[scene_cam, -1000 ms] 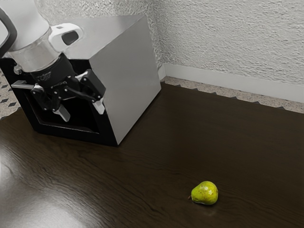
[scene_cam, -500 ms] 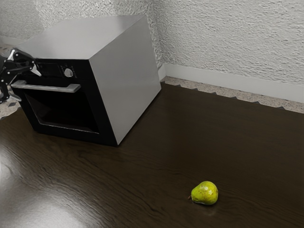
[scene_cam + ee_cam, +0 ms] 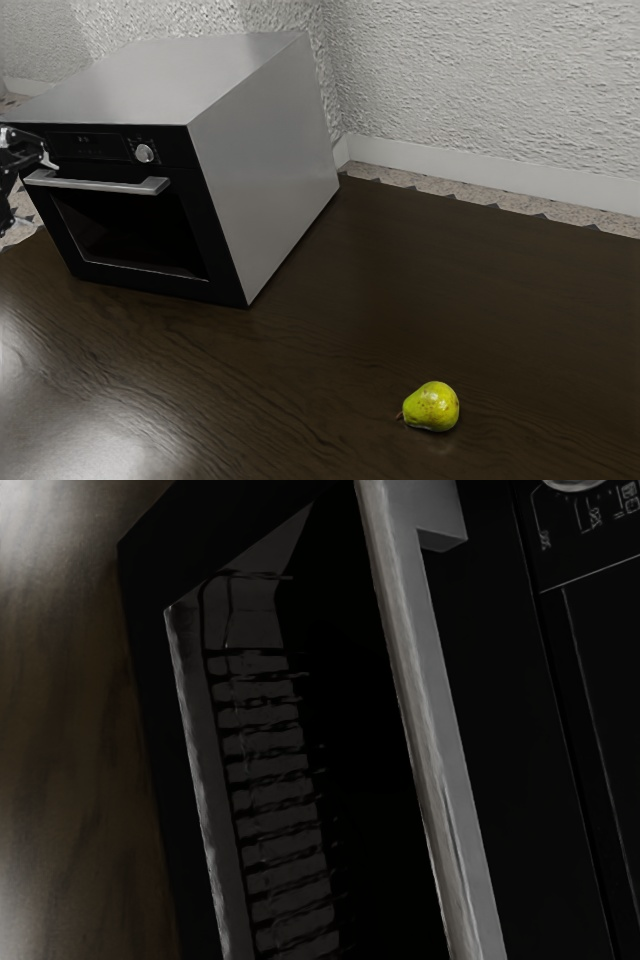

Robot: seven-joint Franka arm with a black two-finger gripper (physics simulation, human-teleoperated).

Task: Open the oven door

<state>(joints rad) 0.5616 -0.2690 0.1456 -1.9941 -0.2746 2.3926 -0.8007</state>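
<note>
- Brushed grey metal: the oven (image 3: 265,165), upper left of the exterior view, black front turned toward the exterior view's lower left.
- Oven door (image 3: 218,262) flush with the front, shut; dark window (image 3: 140,235) in it.
- Silver handle (image 3: 100,184) a straight bar across the top of the door, left part of the exterior view.
- Gripper (image 3: 28,195) at the exterior view's left edge, partly cut off, by the handle's far left end. Fingers spread apart, nothing seen clasped between them. Contact with the handle: cannot tell.
- Wrist view: handle runs long and close before the camera; wire rack (image 3: 275,770) faint behind the window, control panel (image 3: 590,540) on the handle's other side.
- Round knob (image 3: 145,153) above the handle's right end in the exterior view.
- Yellow-green pear (image 3: 432,407) lying on its side, lower right of the exterior view, well apart from the oven, on the dark wooden table (image 3: 330,350).
- Rough pale wall (image 3: 480,80) across the upper right.
</note>
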